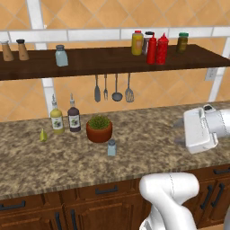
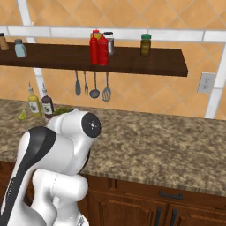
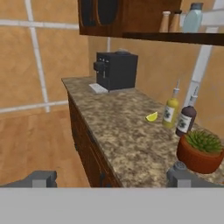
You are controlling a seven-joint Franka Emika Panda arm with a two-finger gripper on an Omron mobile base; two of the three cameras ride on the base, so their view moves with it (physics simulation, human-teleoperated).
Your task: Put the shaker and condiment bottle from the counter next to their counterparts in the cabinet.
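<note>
A: Left base view. Where do the task's things stand?

B: The shaker [image 1: 111,147] stands upright on the counter [image 1: 54,166], just in front and to the right of the potted plant [image 1: 99,128]. Its twin shaker [image 1: 61,55] stands on the cabinet [image 1: 90,60], left of centre. Two red bottles stand touching farther right: the condiment bottle [image 1: 162,49], stouter, beside the slimmer red bottle [image 1: 152,49]. A yellow bottle [image 1: 137,43] stands just left of them.

A: And the gripper?

B: The gripper [image 1: 179,133] hangs over the counter's right part, pointing left, well apart from the shaker.

A: Right base view?

B: The arm [image 2: 66,150] fills the lower left. On the cabinet [image 2: 145,62] the two red bottles [image 2: 99,49] stand together, and a green-lidded jar [image 2: 145,45] stands farther right.

A: Hand view?

B: The fingertips [image 3: 42,178] stand spread wide with nothing between them. The shaker's grey cap [image 3: 179,166] shows just behind the right fingertip, beside the potted plant [image 3: 201,151]. Two oil bottles [image 3: 178,113] and a lime wedge [image 3: 152,117] lie beyond, and a black coffee machine [image 3: 116,70] sits at the counter's far end.
</note>
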